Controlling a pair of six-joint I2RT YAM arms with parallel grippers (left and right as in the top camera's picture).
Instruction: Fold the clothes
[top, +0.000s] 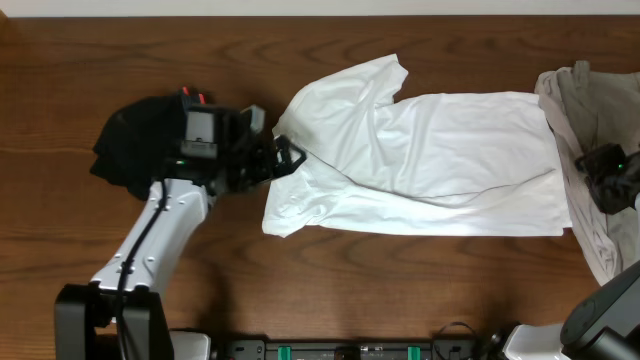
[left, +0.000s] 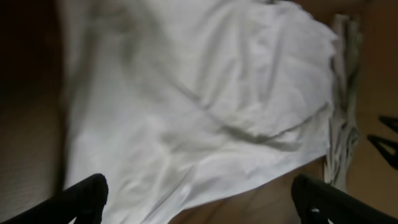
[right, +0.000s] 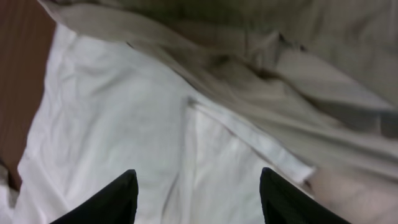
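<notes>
The clothes are a white T-shirt (top: 440, 160) lying roughly flat and wrinkled across the middle of the table, one sleeve pointing to the far side. My left gripper (top: 285, 158) sits at its left edge. In the left wrist view that gripper (left: 199, 190) is open wide above the shirt (left: 205, 93) and bare wood, with nothing between the fingers. My right gripper (top: 592, 168) is at the shirt's right edge. In the right wrist view it (right: 198, 180) is open over the white fabric (right: 124, 124) near a hem and holds nothing.
A black garment (top: 135, 140) lies heaped at the left, under the left arm. A beige garment (top: 600, 90) is bunched at the right edge, overlapping the shirt's right side (right: 280, 50). Bare wood shows in front of the shirt and along the far side.
</notes>
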